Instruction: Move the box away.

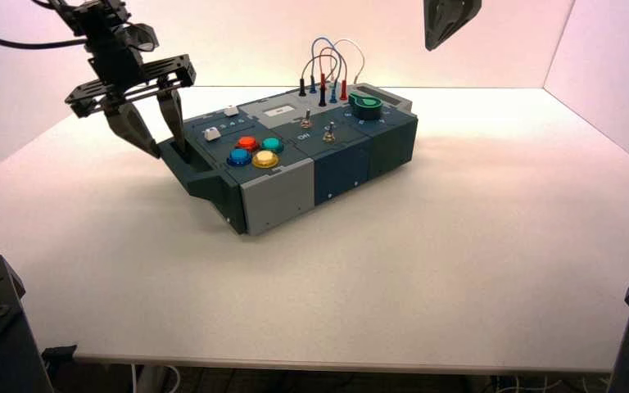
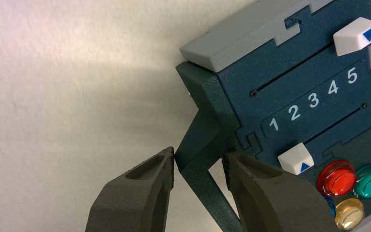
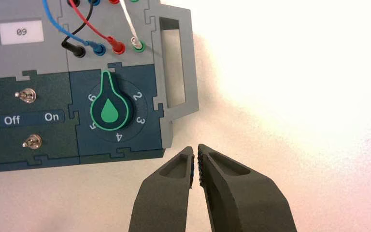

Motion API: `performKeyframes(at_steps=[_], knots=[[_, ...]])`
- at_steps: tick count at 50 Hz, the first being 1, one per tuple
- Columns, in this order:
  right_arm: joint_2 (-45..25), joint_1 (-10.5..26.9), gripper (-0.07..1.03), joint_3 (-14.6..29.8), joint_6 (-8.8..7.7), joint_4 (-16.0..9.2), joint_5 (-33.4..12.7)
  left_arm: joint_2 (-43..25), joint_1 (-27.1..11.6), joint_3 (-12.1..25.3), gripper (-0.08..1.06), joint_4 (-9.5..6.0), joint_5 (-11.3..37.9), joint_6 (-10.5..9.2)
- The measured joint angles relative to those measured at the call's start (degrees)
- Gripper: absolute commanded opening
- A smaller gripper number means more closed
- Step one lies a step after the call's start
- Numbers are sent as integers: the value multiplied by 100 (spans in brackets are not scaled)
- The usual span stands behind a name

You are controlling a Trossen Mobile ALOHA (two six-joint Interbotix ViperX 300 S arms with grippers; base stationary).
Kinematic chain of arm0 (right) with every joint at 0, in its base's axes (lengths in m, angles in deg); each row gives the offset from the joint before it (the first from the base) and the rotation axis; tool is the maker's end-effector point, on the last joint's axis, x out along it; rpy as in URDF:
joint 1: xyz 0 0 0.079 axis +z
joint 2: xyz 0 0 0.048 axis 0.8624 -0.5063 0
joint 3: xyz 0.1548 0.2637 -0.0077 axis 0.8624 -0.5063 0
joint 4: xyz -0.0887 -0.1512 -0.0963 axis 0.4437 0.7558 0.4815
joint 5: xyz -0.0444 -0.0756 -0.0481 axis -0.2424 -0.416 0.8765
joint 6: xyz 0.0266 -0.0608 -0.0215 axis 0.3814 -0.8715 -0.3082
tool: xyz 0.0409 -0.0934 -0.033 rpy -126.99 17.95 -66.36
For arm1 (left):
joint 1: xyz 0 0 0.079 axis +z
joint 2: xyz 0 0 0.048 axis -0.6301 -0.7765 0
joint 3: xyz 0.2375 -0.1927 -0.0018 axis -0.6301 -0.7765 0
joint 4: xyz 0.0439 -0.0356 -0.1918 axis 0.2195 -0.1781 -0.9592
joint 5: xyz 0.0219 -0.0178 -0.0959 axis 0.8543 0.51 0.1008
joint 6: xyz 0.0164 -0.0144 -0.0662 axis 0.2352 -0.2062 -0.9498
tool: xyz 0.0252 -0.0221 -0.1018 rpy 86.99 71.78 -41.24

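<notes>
Diagonally angled box (image 1: pixel 295 141), handle frontmost-left.

- Pale tabletop (image 1: pixel 459 286) below the left gripper (image 1: pixel 172 154) and right gripper (image 1: pixel 432 49)
- Light back wall (image 1: pixel 254 41) beyond the left gripper
- Side wall (image 1: pixel 610 90) to the right gripper's right
- Thin white cables (image 1: pixel 174 378) past the tabletop's near edge, well apart from the left gripper
</notes>
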Motion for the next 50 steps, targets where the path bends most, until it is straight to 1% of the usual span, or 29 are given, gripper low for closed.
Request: performKeyframes(at_steps=[5,6,7,10,16,21,23,26,27,32,33,34,35,36,39,40,42,45,47,50], knots=[[0,9,6,-70,-123,-9,-35,-79,0,141,51,141,44,0],[0,18,6,-88,-132,-9,-53,-79,0,149,51,141,44,0],[0,18,6,-97,-149,-18,-70,-105,0,193,51,193,44,9],[9,35,6,-132,-176,-35,-114,-158,0,264,51,255,53,18],[26,62,6,-176,-185,-79,-123,-246,0,422,51,334,70,26],[62,70,6,-220,-220,-88,-141,-360,0,606,51,422,97,114],[70,70,6,-229,-229,-88,-141,-378,0,642,51,431,97,141],[70,70,6,-246,-255,-88,-149,-448,0,765,51,475,97,193],[79,70,6,-255,-255,-88,-141,-510,0,861,51,483,97,211],[62,70,7,-264,-255,-88,-123,-633,9,1072,51,510,97,229],[53,70,9,-264,-255,-88,-105,-694,9,1178,51,519,88,229],[53,70,10,-264,-255,-97,-88,-703,9,1187,51,519,97,229],[26,70,15,-264,-255,-97,-44,-738,18,1248,51,519,97,229],[9,70,17,-264,-255,-97,0,-773,26,1310,51,519,123,229],[-53,70,33,-264,-220,-97,158,-835,44,1415,51,519,211,229],[-53,70,36,-264,-211,-97,167,-870,44,1450,51,527,272,229],[-123,62,46,-264,-167,-97,316,-888,44,1477,51,519,316,237],[-193,44,51,-229,-123,-97,413,-896,53,1485,51,519,343,229],[-299,35,51,-149,-62,-97,466,-896,53,1485,51,519,352,229],[-448,35,51,-9,-18,-97,492,-905,53,1485,51,519,352,229]])
